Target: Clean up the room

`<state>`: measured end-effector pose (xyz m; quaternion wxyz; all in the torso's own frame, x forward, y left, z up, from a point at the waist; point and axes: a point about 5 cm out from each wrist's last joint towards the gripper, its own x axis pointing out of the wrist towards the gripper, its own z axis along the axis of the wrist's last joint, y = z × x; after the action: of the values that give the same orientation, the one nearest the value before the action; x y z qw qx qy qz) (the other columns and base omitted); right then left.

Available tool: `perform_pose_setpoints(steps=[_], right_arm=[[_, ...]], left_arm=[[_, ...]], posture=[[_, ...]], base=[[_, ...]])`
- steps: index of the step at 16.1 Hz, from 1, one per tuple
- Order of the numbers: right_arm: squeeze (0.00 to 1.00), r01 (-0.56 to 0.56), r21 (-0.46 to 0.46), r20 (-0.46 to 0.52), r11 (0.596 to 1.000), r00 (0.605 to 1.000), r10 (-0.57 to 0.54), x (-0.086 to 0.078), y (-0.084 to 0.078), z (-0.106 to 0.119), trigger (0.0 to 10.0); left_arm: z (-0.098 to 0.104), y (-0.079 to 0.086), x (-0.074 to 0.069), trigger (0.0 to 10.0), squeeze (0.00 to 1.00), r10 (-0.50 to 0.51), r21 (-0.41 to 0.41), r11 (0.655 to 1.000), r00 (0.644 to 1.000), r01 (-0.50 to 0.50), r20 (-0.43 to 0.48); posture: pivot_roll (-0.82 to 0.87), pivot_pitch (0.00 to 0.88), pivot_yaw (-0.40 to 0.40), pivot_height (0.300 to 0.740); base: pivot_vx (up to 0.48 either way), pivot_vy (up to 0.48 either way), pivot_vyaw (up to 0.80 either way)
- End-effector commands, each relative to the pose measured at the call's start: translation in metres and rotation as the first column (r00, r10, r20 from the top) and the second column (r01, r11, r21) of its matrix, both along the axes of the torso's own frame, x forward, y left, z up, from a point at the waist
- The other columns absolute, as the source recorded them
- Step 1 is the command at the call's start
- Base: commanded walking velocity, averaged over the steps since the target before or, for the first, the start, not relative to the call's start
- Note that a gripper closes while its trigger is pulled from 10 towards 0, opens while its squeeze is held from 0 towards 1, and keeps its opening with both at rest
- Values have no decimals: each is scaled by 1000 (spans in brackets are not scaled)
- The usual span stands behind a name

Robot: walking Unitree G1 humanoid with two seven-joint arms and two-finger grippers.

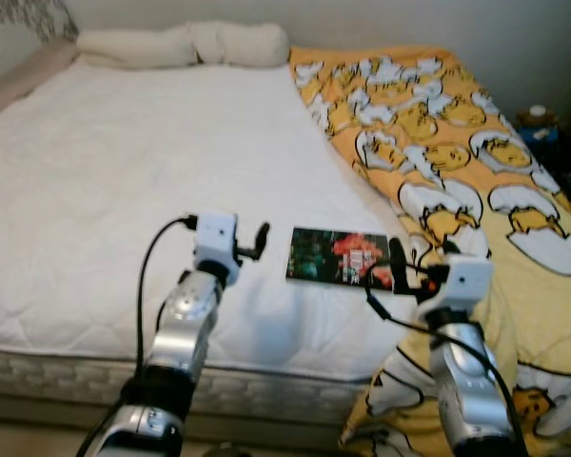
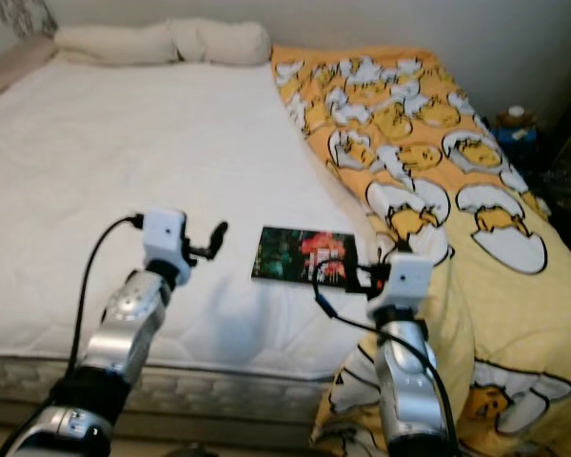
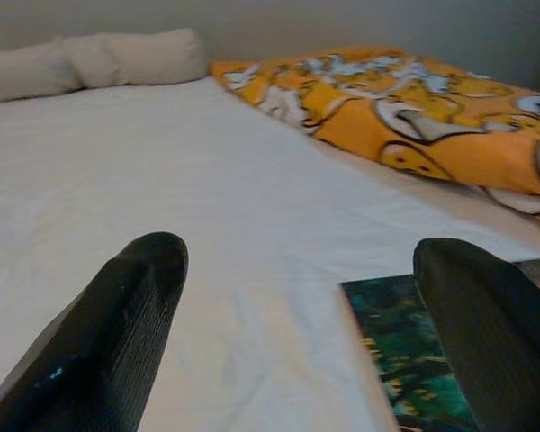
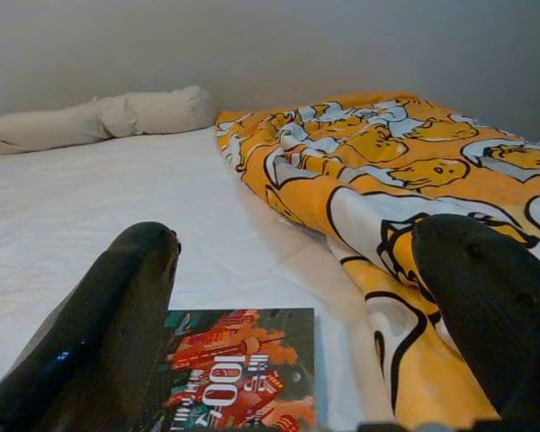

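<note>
A thin, flat book with a glossy dark green and red cover [image 1: 338,256] is seen lying face up on the white quilted mattress [image 1: 124,181], near its front edge, between the two raised arms. It is judged to be light and fairly stiff, with a slick cover that could slide on the smooth sheet; because it lies flush, little of its edge is offered to the fingers. A hold is best taken at a short edge or corner, perhaps after it is nudged toward the mattress edge so that a finger can pass beneath.

The left gripper [image 1: 257,240] is held just beside the book's left edge, its two black fingers spread wide apart with nothing between them. The right gripper [image 1: 400,267] is poised at the book's right edge, fingers likewise parted and empty.

An orange-yellow blanket printed with cartoon eggs [image 1: 457,162] is draped over the right side of the bed, its soft folds close to the book's right edge, where it could be caught by the right gripper. Two cream pillows [image 1: 186,43] lie at the head, end to end. A small object, possibly a bottle [image 1: 538,116], stands beyond the blanket.
</note>
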<state>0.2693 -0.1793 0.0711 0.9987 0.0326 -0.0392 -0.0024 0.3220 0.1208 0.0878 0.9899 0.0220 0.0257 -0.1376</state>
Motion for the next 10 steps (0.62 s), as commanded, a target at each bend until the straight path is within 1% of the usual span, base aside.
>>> perform_pose_setpoints(steps=[1, 2, 4, 6, 7, 8, 9, 10], right_arm=[[157, 6, 1, 1, 1000, 1000, -6, 0, -1, 0, 10000], [161, 5, 0, 0, 1000, 1000, -5, 0, -1, 0, 10000], [161, 4, -2, -1, 1000, 1000, -4, 0, -1, 0, 10000], [161, 2, -4, -2, 1000, 1000, -2, 0, -1, 0, 10000], [157, 1, -4, -2, 1000, 1000, -1, 1, -1, 0, 10000], [161, 1, -5, -2, 1000, 1000, -1, 1, -1, 0, 10000], [161, 0, -5, -2, 1000, 1000, 0, 1, -1, 0, 10000], [161, -1, -5, -2, 1000, 1000, 1, 1, 0, 0, 10000]], left_arm=[[8, -3, 1, 10000, 0, -27, 1, 1000, 999, 27, 40], [11, -4, 0, 10000, 0, -34, -11, 999, 998, 34, 56], [12, -6, 0, 10000, 0, -50, -1, 999, 996, 50, 69], [12, -6, 0, 10000, 0, -52, -5, 999, 996, 52, 66], [12, -6, 0, 10000, 0, -42, -19, 999, 997, 43, 67], [11, -8, 0, 10000, 0, -61, -17, 998, 997, 62, 54], [12, -8, 0, 10000, 0, -60, -14, 998, 996, 61, 70], [11, -8, 0, 10000, 0, -54, -10, 998, 997, 55, 61]], posture=[[-85, 0, 31, 736], [-85, 0, 30, 736], [-84, 0, 28, 736], [-85, 0, 27, 736], [-85, 0, 28, 736], [-84, 0, 27, 736], [-84, 0, 27, 736], [-85, 0, 28, 736]], base=[[0, 0, 0], [0, -454, 0], [0, -454, 0], [0, -452, 0], [0, -450, 0], [281, 0, 0], [0, 0, 0], [0, 0, 0]])
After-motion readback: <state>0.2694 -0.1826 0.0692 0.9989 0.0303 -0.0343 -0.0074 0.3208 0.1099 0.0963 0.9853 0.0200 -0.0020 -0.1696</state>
